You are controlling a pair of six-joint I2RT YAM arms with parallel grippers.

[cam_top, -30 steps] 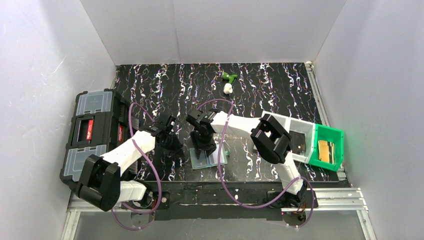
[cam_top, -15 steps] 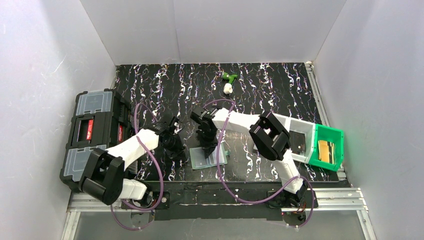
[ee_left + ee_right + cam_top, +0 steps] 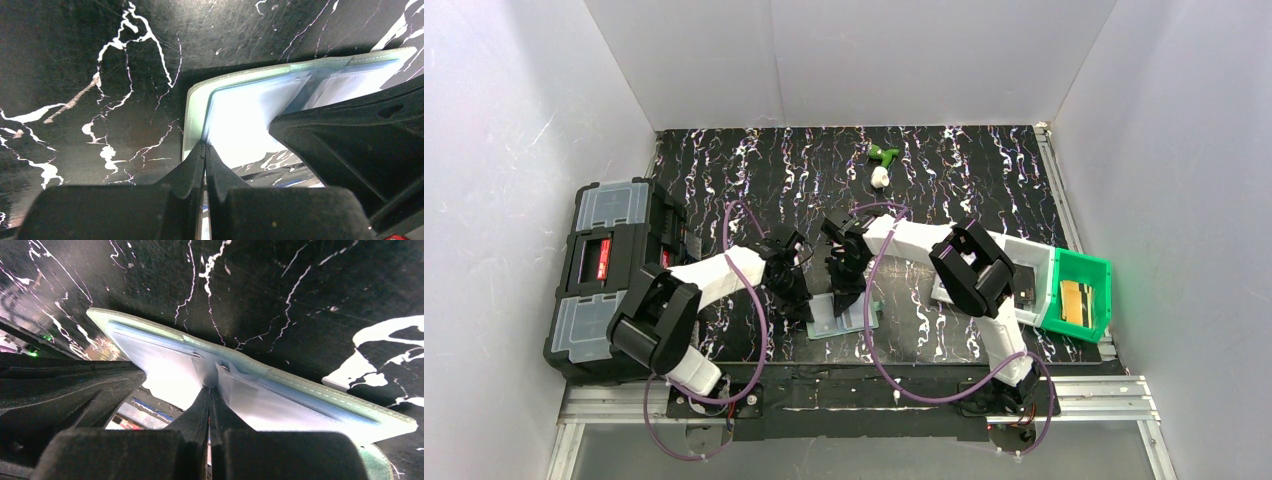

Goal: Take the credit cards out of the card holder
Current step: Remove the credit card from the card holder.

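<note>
The card holder lies open on the black marbled table between the two arms, pale grey-green with glossy clear inner pockets. My left gripper is shut on its left edge, as the left wrist view shows, with the holder spread beyond the jaws. My right gripper is shut at the holder's middle fold, with the holder to both sides. Glare whitens the pockets, so I cannot make out separate credit cards in them.
A big black toolbox stands at the left. A white tray and a green bin holding a flat yellowish thing sit at the right. A small green-and-white object lies at the back. White walls enclose the table.
</note>
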